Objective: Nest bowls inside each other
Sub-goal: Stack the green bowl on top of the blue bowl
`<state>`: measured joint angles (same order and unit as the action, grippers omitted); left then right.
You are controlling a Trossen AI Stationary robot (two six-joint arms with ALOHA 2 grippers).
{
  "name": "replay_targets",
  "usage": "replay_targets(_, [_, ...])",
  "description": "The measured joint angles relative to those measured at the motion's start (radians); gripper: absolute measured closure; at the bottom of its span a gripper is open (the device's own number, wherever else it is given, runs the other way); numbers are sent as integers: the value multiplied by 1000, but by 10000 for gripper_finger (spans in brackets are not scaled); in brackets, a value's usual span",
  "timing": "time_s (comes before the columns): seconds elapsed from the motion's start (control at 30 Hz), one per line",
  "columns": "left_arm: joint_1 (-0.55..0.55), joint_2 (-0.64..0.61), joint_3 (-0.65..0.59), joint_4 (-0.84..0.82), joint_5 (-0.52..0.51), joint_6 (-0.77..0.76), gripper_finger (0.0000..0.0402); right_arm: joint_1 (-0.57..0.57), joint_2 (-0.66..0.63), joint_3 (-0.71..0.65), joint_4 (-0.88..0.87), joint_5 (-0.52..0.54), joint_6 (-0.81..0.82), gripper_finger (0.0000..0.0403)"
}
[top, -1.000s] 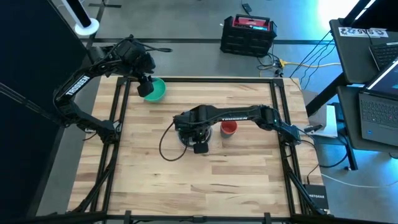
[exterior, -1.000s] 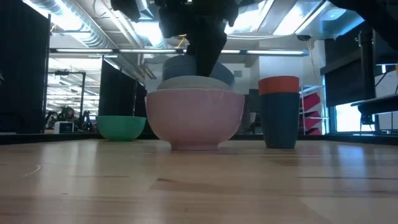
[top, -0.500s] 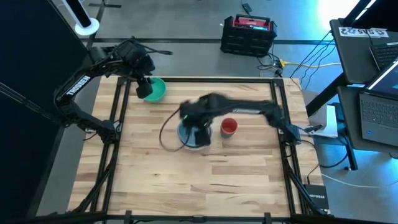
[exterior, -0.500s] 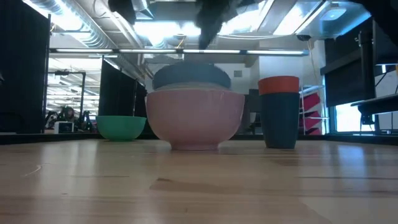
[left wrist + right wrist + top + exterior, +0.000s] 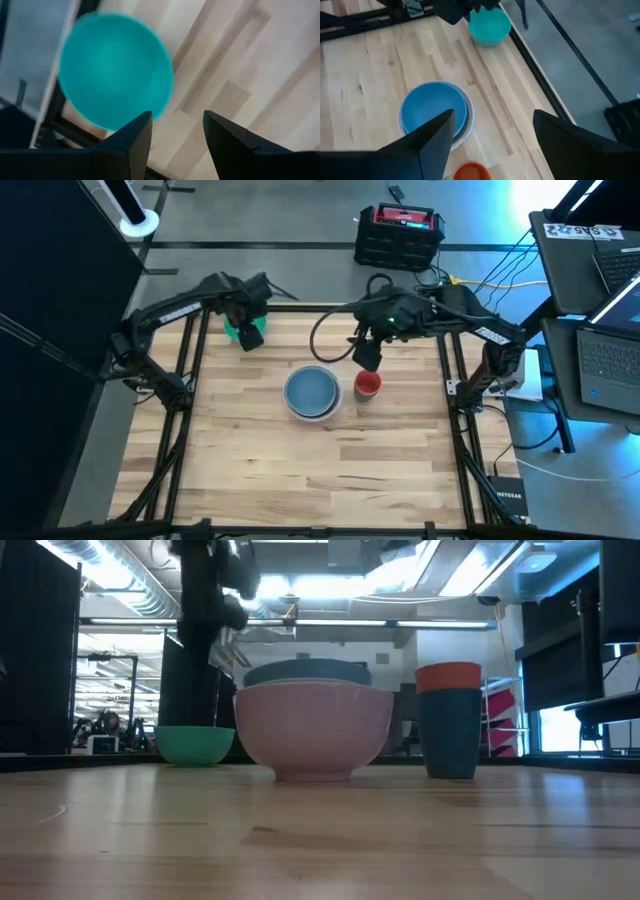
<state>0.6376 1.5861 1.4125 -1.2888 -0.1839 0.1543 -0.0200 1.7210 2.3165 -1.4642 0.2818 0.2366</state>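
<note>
A light blue bowl (image 5: 311,390) sits nested in a large pink bowl (image 5: 313,730) at the table's middle; its rim (image 5: 305,671) shows above the big bowl's edge. Right of them, a red cup (image 5: 368,385) sits inside a dark blue one (image 5: 448,740). A green bowl (image 5: 115,70) rests on its base at the far left corner. My left gripper (image 5: 175,135) hangs open just above the green bowl (image 5: 236,332), pointing down. My right gripper (image 5: 502,142) is open and empty, high above the far side of the table (image 5: 368,357).
Black frame rails (image 5: 190,370) run along the table's left and right sides. A black and red case (image 5: 399,235) and cables lie on the floor beyond the far edge. Bare wood (image 5: 320,470) fills the near half of the table.
My right gripper has let go of the light blue bowl, which now sits level in the large pink bowl. It has risen and drawn back toward the table's far right. My left gripper has come down toward the green bowl and tipped to point downward.
</note>
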Motion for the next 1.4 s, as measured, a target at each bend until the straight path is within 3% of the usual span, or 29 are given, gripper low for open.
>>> replay_targets(0.13, [24,47,-86,84,0,0,239,0,0,-1,-49,23,20,148])
replay_targets(0.73, [50,108,-229,290,36,88,244,0,4,-1,-73,67,21,148])
replay_targets(0.83, [54,108,-247,298,35,119,284,0,4,-1,-74,68,23,148])
replay_targets(0.93, [57,108,-247,313,35,158,372,0,4,-1,-78,76,27,148])
replay_targets(1.1, [60,108,-222,308,8,223,399,1,4,-5,-110,92,54,148])
replay_targets(1.4, [-223,53,97,33,16,209,400,224,-218,-468,-25,81,329,148])
